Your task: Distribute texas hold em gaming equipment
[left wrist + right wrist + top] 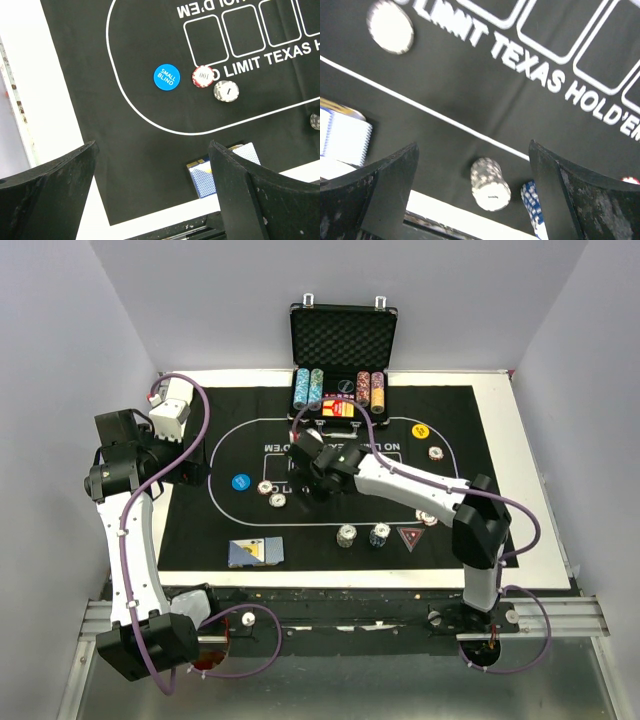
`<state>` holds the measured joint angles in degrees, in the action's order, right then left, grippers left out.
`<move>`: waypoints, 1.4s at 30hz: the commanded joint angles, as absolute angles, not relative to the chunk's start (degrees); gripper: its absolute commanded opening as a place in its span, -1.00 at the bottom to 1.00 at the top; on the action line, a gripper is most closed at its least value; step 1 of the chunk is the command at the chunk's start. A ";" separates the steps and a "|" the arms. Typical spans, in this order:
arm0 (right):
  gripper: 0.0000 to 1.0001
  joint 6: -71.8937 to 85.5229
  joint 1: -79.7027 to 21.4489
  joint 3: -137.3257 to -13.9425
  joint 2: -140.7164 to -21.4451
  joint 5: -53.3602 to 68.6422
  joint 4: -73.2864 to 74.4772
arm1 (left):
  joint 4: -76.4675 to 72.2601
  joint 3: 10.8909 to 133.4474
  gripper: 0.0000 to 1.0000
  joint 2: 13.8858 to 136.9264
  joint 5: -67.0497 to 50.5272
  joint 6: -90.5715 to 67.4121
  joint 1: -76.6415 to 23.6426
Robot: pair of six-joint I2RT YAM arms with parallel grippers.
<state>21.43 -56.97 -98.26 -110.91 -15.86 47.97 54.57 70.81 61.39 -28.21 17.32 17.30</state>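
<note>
the right gripper [473,146] hangs over the middle of the black mat [200,530], fingers spread wide with nothing between them. the left gripper [152,146] hovers above the mat's left side, likewise spread and empty. nearest, along the mat's front edge, lies a deck of blue-backed cards [255,553]. to its right stand a grey-white chip stack [346,536], a blue chip stack [380,535] and a red triangular marker [409,537]. farther in, the blue small blind button [166,78] sits left of a red chip [203,76], with a grey-white chip [226,91] just beside that one. farther still, on the right, a yellow button [420,430] lies near a single chip [436,452]. at the far edge, the open case [343,340] holds rows of chips.
</note>
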 commanded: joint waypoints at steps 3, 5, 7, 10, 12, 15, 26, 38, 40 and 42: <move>0.98 23.02 -57.13 -83.86 -106.88 -15.30 46.59 | 55.37 72.69 0.98 60.73 -30.41 17.05 17.67; 0.99 23.29 -57.13 -81.40 -106.00 -14.85 45.80 | 55.37 72.60 0.98 60.65 -30.32 17.14 17.67; 0.99 23.64 -57.04 -79.37 -105.56 -14.68 44.74 | 55.46 72.51 0.98 60.56 -30.23 17.14 17.67; 0.99 23.99 -57.04 -77.26 -105.29 -13.80 43.51 | 55.46 72.60 0.98 60.56 -29.97 17.31 17.67; 0.99 24.34 -57.13 -76.64 -105.12 -13.01 42.72 | 55.46 72.60 0.98 60.64 -29.71 17.49 17.67; 0.95 24.96 -57.13 -76.03 -104.77 -12.22 41.84 | 55.46 72.69 0.98 60.56 -29.45 17.49 17.67; 0.56 26.63 -57.04 -73.66 -103.98 -10.81 41.66 | 55.02 71.81 0.98 60.64 -29.18 17.67 17.58; 0.27 27.60 -57.04 -72.95 -102.04 -10.81 42.71 | 54.67 71.11 0.98 60.38 -28.74 17.84 17.67; 0.22 27.60 -57.13 -73.04 -102.04 -10.99 43.15 | 54.67 71.10 0.98 60.38 -28.48 17.84 17.67; 0.18 27.86 -57.13 -72.95 -102.13 -10.99 43.59 | 54.76 71.10 0.98 60.21 -28.30 17.93 17.67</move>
<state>27.00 -56.93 -73.10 -103.55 -11.46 42.28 54.54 70.89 61.39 -28.88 17.37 17.30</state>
